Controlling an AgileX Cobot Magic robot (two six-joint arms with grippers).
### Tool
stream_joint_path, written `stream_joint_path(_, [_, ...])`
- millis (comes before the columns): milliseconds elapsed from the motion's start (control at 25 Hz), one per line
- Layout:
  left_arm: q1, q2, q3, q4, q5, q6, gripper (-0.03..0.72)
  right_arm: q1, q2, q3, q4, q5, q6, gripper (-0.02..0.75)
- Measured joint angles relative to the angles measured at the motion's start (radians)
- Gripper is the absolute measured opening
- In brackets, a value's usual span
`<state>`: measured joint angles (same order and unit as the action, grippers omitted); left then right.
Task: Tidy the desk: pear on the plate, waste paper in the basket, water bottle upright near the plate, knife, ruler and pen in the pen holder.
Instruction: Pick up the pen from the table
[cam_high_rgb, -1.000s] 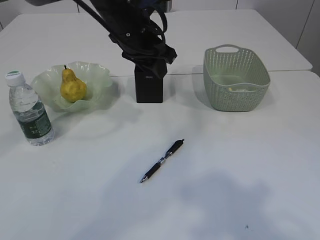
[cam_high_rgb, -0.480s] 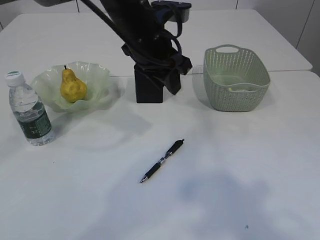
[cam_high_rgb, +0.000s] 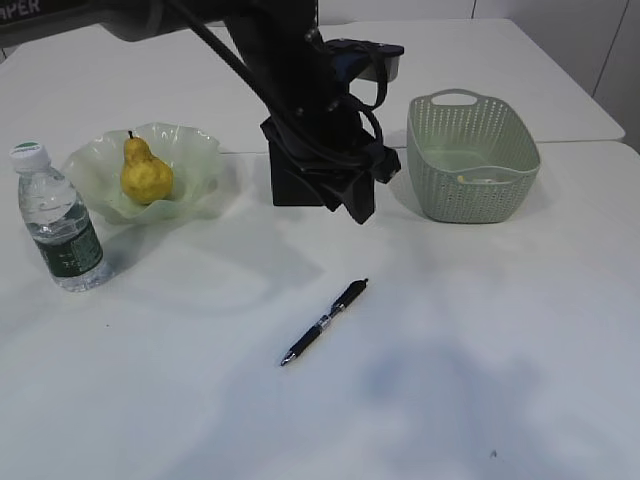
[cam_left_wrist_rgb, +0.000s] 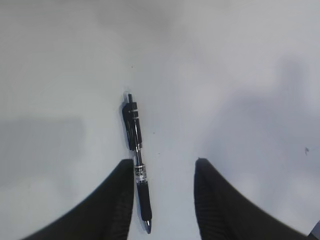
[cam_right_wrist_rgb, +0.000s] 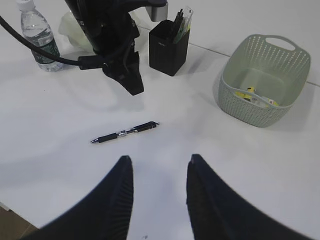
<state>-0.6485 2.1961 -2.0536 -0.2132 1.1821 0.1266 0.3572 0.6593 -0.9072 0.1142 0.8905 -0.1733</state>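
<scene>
Left wrist view: left tool spread and empty above the pen — centre across its barrel, drop, then pinch.

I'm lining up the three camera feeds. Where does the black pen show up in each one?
Exterior view: pen lies low centre on the desk.
Left wrist view: pen by the left pincer.
Right wrist view: pen, centre-left.
Shared landmark: that white desk.
</scene>
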Motion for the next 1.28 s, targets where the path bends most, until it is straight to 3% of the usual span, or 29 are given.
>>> stream_joint_path(280, [-0.001, 0.040, -0.002, -0.008, 0.010, -0.030, 0.377, 0.000, 0.000, 0.000, 0.000, 0.000, 0.000, 0.298])
stream_joint_path(520, [-0.016, 0.073, -0.002, 0.004, 0.023, -0.066, 0.382, 0.000, 0.000, 0.000, 0.000, 0.000, 0.000, 0.298])
stream_joint_path(840, [-0.059, 0.076, -0.002, 0.101, 0.028, -0.118, 0.383, 0.000, 0.000, 0.000, 0.000, 0.000, 0.000, 0.298])
stream_joint_path(1280, [-0.067, 0.125, -0.002, 0.150, 0.035, -0.143, 0.384, 0.000, 0.000, 0.000, -0.008, -0.001, 0.000, 0.298])
